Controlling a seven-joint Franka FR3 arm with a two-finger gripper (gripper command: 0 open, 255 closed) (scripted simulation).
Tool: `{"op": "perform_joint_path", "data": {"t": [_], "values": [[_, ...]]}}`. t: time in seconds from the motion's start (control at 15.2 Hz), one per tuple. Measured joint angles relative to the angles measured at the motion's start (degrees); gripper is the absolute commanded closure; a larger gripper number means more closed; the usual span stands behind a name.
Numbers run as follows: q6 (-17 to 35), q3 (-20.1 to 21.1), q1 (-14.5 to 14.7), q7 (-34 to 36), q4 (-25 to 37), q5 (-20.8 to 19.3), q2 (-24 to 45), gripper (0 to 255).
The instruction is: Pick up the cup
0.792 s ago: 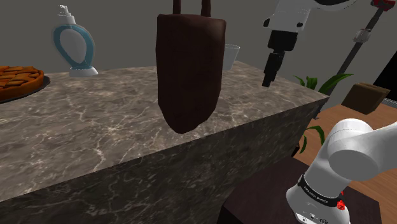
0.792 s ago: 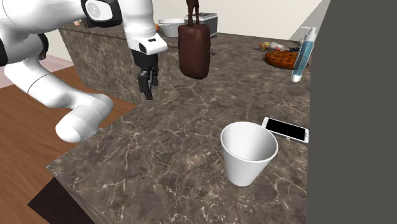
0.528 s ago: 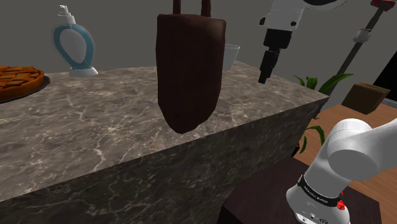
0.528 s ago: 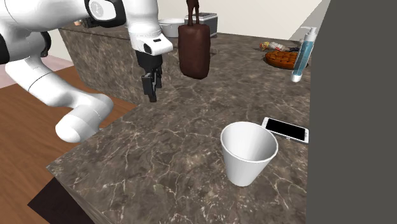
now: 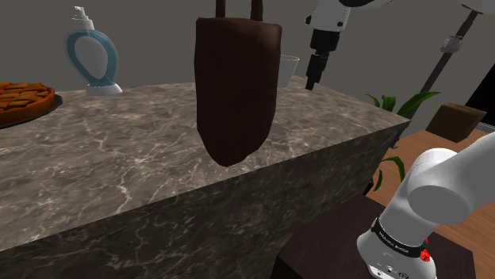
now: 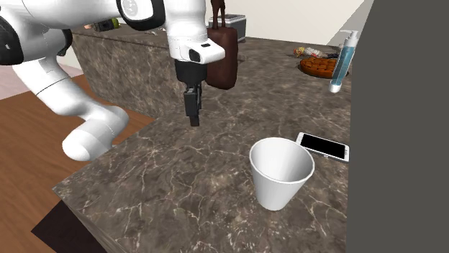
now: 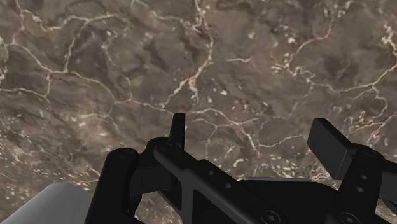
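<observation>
Jaws: spread wide, empty, hovering above bench, well apart from cup. Risk: clipping rim on approach, tipping cup onto phone just beside.

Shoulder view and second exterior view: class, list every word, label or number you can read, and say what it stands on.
No text can be read.
On the cup, phone, brown bag and soap dispenser: no lettering shows.
Small marks on the arm's base: too small to read.
</observation>
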Motion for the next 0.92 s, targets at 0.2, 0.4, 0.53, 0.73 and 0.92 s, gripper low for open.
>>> {"op": "perform_joint_path", "data": {"t": [0.2,0.4,0.53,0.73,0.92], "values": [[1.27,-1.01,-0.44,-2.46,4.82,-1.80,5.15,0],[1.67,-1.92,-0.83,-4.94,11.15,-3.29,10.84,0],[2.55,-2.60,-1.14,-6.65,15.06,-4.14,14.84,0],[3.12,-3.23,-1.48,-8.78,21.26,-5.19,20.48,0],[2.04,-3.92,-1.97,-11.36,29.94,-5.93,26.84,0]]}}
